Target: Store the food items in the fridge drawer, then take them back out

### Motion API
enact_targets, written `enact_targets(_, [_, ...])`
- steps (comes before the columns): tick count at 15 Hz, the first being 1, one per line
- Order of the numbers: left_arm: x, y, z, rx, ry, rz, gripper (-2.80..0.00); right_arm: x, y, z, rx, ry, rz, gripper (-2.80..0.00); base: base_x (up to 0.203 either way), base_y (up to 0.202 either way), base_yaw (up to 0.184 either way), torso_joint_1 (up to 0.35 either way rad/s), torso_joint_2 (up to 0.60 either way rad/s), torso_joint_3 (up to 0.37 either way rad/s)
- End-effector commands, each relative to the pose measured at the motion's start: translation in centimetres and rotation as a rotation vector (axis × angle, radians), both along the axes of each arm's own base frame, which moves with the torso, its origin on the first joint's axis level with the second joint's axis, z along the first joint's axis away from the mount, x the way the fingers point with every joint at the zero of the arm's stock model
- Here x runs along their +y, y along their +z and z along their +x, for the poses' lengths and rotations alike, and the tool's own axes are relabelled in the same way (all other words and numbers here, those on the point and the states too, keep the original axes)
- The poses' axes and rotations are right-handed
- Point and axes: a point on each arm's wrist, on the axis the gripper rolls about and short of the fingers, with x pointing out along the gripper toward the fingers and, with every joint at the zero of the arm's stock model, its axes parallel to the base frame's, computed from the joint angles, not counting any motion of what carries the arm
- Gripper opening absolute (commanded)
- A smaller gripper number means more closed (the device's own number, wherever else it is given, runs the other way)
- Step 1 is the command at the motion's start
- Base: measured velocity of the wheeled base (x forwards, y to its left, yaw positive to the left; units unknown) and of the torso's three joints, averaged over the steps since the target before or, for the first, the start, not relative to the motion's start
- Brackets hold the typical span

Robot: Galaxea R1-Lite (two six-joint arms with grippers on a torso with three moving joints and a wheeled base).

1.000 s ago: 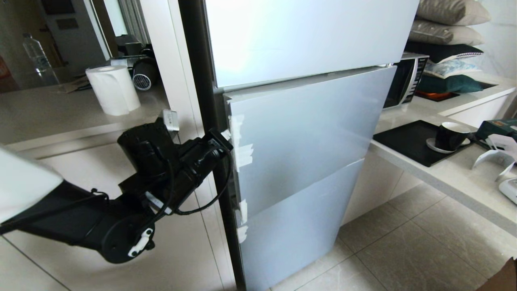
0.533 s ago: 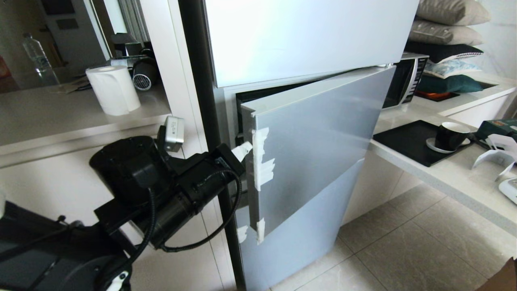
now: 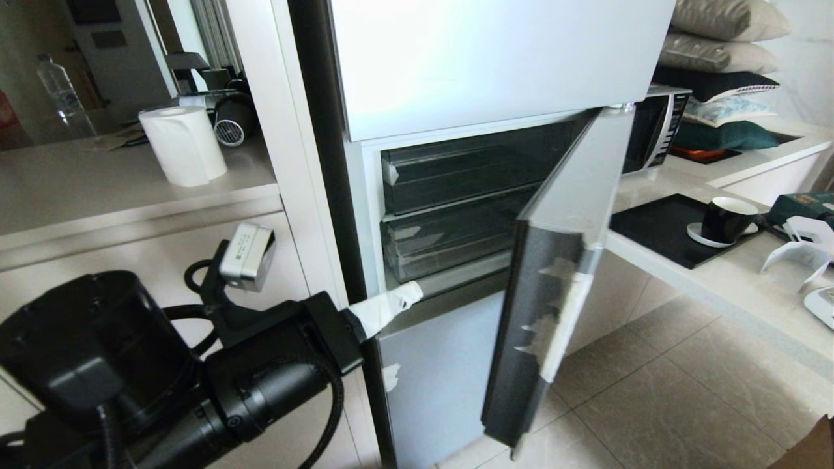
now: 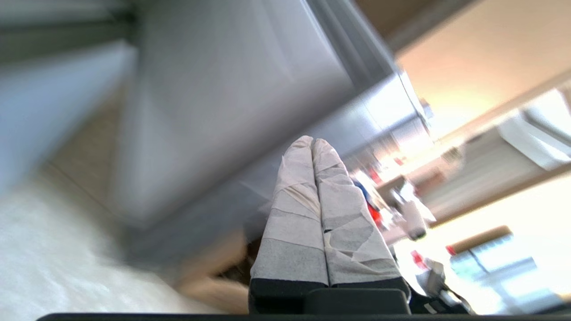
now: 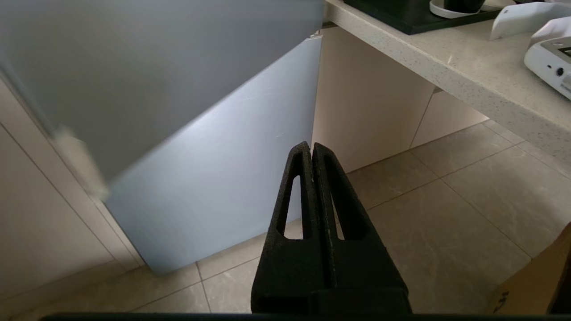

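The pale-blue fridge's middle door (image 3: 560,260) stands swung wide open to the right, with scraps of tape on its edge. Inside, two clear plastic bins sit pushed in, one above the other. The lower one looks like the fridge drawer (image 3: 449,241). My left gripper (image 3: 410,296), its fingers (image 4: 294,209) wrapped in white tape, is shut and empty. Its tip is at the left front corner of the open compartment, just below the drawer. My right gripper (image 5: 311,145) is held shut and empty, out in front of the fridge, well away from it. I cannot make out the food items.
A counter (image 3: 717,280) on the right, close to the open door, carries a black tray (image 3: 658,228), a cup (image 3: 726,218) and a microwave (image 3: 655,127). A paper roll (image 3: 184,143) stands on the left counter. Tiled floor (image 3: 651,404) lies in front of the fridge.
The middle door has swung from shut to wide open. My left arm has drawn back, and its fingers have come off the door's edge.
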Motion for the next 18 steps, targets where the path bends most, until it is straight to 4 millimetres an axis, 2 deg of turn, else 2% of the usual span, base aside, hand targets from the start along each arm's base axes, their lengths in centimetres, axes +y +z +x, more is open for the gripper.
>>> enact_targets(1, [1.0, 0.2, 0.1, -0.017, 0.034, 0.000, -2.80, 0.0, 0.0, 0.0, 0.000, 0.001, 0.000, -2.80, 0.000, 0.000, 0.000, 0.000, 0.00, 0.000])
enact_targets(3, [1.4, 0.1, -0.4, -0.066, 0.049, 0.046, -2.80, 0.0, 0.0, 0.0, 0.000, 0.000, 0.000, -2.80, 0.000, 0.000, 0.000, 0.000, 0.00, 0.000])
enact_targets(6, [2.7, 0.1, -0.9, -0.286, 0.158, 0.268, -2.80, 0.0, 0.0, 0.0, 0.000, 0.000, 0.000, -2.80, 0.000, 0.000, 0.000, 0.000, 0.00, 0.000])
enact_targets(9, [3.5, -0.6, -1.4, -0.288, 0.204, 0.336, -2.80, 0.0, 0.0, 0.0, 0.000, 0.000, 0.000, -2.80, 0.000, 0.000, 0.000, 0.000, 0.00, 0.000])
enact_targets(12, [4.1, -0.1, -1.3, -0.351, 0.334, 0.408, -2.80, 0.0, 0.0, 0.0, 0.000, 0.000, 0.000, -2.80, 0.000, 0.000, 0.000, 0.000, 0.00, 0.000])
enact_targets(14, [6.5, 0.7, -1.1, -0.456, 0.531, 0.551, -2.80, 0.0, 0.0, 0.0, 0.000, 0.000, 0.000, -2.80, 0.000, 0.000, 0.000, 0.000, 0.00, 0.000])
enact_targets(15, [7.6, 1.5, -1.7, -0.500, 0.592, 0.569, -2.80, 0.0, 0.0, 0.0, 0.000, 0.000, 0.000, -2.80, 0.000, 0.000, 0.000, 0.000, 0.00, 0.000])
enact_targets(18, [9.5, 2.1, -3.8, -0.523, 0.648, 0.595, -2.80, 0.0, 0.0, 0.0, 0.000, -0.002, 0.000, -2.80, 0.000, 0.000, 0.000, 0.000, 0.00, 0.000])
